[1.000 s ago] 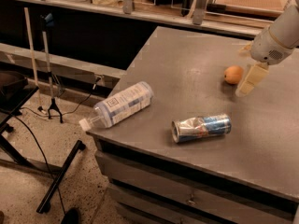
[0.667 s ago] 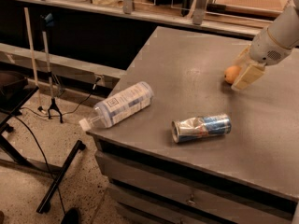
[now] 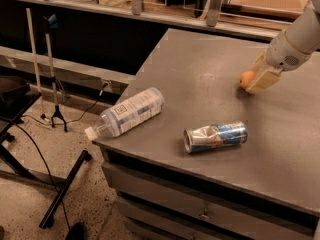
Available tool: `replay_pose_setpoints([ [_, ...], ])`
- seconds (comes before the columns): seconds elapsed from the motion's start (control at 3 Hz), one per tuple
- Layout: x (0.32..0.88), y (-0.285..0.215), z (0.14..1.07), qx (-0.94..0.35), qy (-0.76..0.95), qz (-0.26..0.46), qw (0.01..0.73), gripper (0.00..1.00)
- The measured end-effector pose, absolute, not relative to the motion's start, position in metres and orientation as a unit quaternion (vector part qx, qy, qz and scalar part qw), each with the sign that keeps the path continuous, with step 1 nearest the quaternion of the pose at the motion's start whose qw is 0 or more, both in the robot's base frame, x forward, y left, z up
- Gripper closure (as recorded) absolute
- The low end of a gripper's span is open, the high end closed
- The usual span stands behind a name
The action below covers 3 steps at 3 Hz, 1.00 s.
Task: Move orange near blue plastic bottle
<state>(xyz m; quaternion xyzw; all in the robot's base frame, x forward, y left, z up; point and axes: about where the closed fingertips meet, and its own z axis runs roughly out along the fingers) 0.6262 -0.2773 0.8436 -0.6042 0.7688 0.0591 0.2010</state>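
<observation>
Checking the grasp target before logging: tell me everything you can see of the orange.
The orange is small, round and orange-yellow, with smooth matte skin. Only its left part shows; the rest is hidden behind the gripper, which is right up against it. It sits on the grey table, toward the far right, well apart from the blue plastic bottle lying at the near left edge and from the crushed can. Whether it is actually gripped cannot be told.

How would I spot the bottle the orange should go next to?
On the grey table, far from the claw and orange at the right, the blue plastic bottle lies at the front left corner, cap over the edge. Unlike the crushed can nearby, it is clear and longer.
</observation>
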Motion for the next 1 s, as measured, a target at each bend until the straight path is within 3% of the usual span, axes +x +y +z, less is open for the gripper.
replay_pose_setpoints([
  [0.33, 0.624, -0.27, 0.866, -0.598, 0.762, 0.066, 0.239, 1.0],
  [1.0, 0.609, -0.196, 0.893, -0.629, 0.711, 0.109, 0.295, 1.0],
])
